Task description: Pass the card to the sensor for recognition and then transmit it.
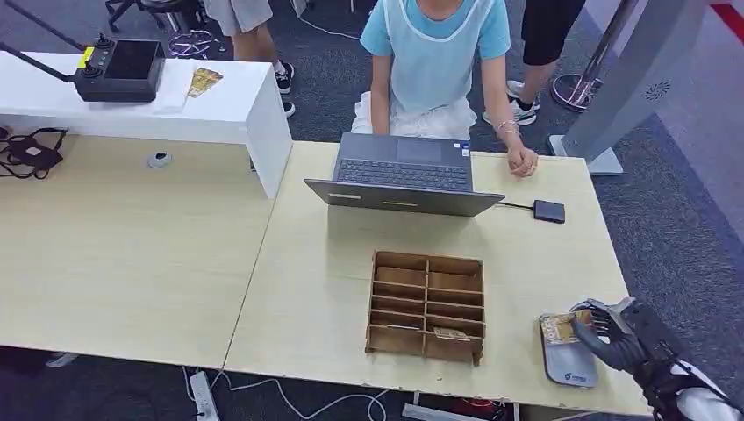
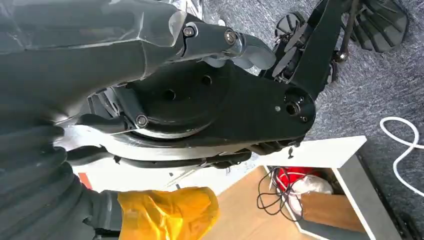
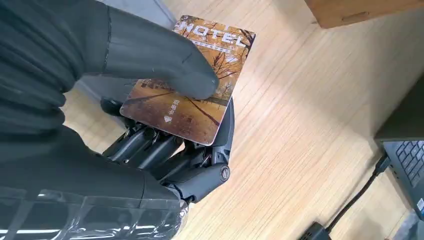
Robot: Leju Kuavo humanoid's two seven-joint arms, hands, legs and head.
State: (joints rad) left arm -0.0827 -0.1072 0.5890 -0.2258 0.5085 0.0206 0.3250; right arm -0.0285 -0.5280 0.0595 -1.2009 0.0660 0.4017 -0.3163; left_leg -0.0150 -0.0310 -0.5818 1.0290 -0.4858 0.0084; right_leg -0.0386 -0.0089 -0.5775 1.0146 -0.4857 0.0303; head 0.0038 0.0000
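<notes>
My right hand [image 1: 616,335] is at the table's near right corner and pinches an orange "MOTEL" card [image 1: 558,326]. It holds the card just over the far end of a flat grey sensor pad [image 1: 572,367]. In the right wrist view the thumb [image 3: 165,62] presses on the card's [image 3: 210,107] printed face and dark fingers [image 3: 165,150] support it from beneath; a part of the grey pad [image 3: 97,87] shows behind. My left hand [image 2: 235,45] hangs by my body off the table, and its finger posture is unclear.
A wooden divider box [image 1: 427,263] stands mid-table with another card [image 1: 452,334] in a near slot. Beyond it are an open laptop [image 1: 404,174], a small black device on a cable [image 1: 549,210], and a seated person whose hand [image 1: 521,160] rests on the far edge.
</notes>
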